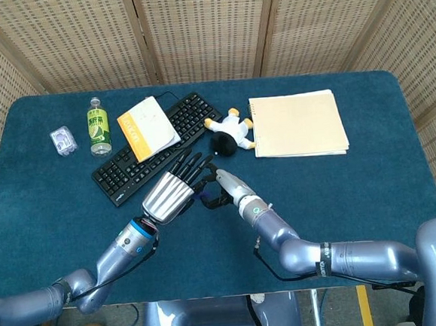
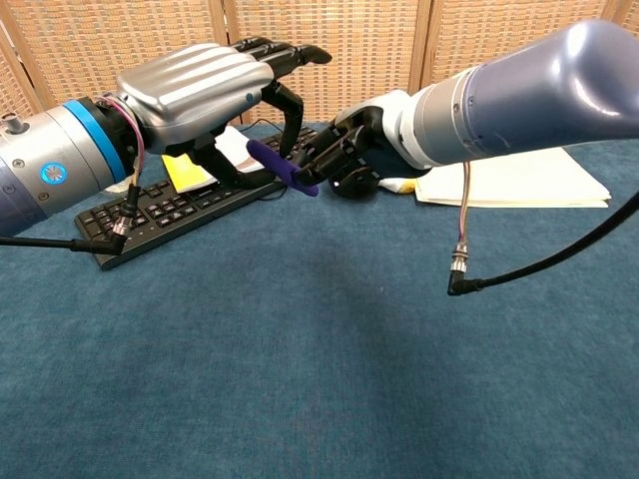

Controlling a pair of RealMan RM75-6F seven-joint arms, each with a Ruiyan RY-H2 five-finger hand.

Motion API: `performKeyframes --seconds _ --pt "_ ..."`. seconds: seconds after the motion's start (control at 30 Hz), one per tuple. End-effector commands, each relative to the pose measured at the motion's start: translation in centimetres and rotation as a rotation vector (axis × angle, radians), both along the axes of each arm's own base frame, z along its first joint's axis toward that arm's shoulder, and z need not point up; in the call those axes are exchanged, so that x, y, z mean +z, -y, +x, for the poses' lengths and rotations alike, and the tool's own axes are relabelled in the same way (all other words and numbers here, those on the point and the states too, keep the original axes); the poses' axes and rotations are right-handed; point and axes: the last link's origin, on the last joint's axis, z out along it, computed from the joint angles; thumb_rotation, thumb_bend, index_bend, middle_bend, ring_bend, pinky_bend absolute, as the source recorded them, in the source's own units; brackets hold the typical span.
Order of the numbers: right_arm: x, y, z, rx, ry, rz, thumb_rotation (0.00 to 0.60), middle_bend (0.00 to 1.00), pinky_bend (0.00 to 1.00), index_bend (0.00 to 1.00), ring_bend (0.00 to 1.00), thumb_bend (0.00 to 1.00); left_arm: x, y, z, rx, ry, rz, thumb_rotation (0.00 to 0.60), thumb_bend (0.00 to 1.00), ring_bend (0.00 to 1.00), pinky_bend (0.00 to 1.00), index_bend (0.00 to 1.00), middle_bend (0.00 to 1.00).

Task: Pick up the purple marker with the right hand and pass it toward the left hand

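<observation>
So, here's the rundown:
Marker: purple marker (image 2: 283, 167) is pinched in the fingertips of the right hand (image 2: 351, 158), held above the table (image 1: 372, 196), its free end poking toward 9 o'clock under the left hand (image 2: 205, 85).
Left hand: fingers spread and arched over the marker's end; can't tell if any actually touch it.
Chest view: shows the marker's full length and the gap under the left palm.
Head view: marker is just a purple sliver (image 1: 203, 199) between the two hands (mostly hidden).
Around: keyboard (image 1: 154, 147) at 11 o'clock of the hands, orange booklet (image 1: 147, 125) lying on it, plush toy (image 1: 230, 132) at 1 o'clock, notepad (image 1: 298, 124) further right, green bottle (image 1: 98, 126) and small packet (image 1: 63, 140) far left.
</observation>
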Motion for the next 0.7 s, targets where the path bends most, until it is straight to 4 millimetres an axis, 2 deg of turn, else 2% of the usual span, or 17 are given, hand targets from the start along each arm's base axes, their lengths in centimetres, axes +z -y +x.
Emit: performKeyframes --seconds 0.03,0.17,0.37,0.7 --pt "-0.03 -0.02 0.00 0.002 -0.001 0.001 0.600 0.04 0.00 0.64 0.00 0.67 -0.02 -0.07 0.00 0.001 0.000 0.003 0.600 0.36 0.00 0.00 0.56 0.00" --pt "0.00 -0.02 -0.05 0.003 -0.001 0.001 0.600 0.04 0.00 0.64 0.00 0.67 -0.01 -0.15 0.03 0.001 0.000 0.007 0.600 0.41 0.00 0.00 0.57 0.00" --pt "0.00 -0.01 -0.19 0.001 0.000 0.003 0.600 0.04 0.00 0.64 0.00 0.67 -0.08 -0.23 -0.04 0.004 -0.008 0.011 0.600 0.43 0.00 0.00 0.57 0.00" --pt "0.04 0.05 -0.49 0.000 0.001 0.007 0.600 0.04 0.00 0.64 0.00 0.67 -0.11 -0.36 0.00 0.012 -0.012 0.017 0.600 0.59 0.00 0.00 0.60 0.00"
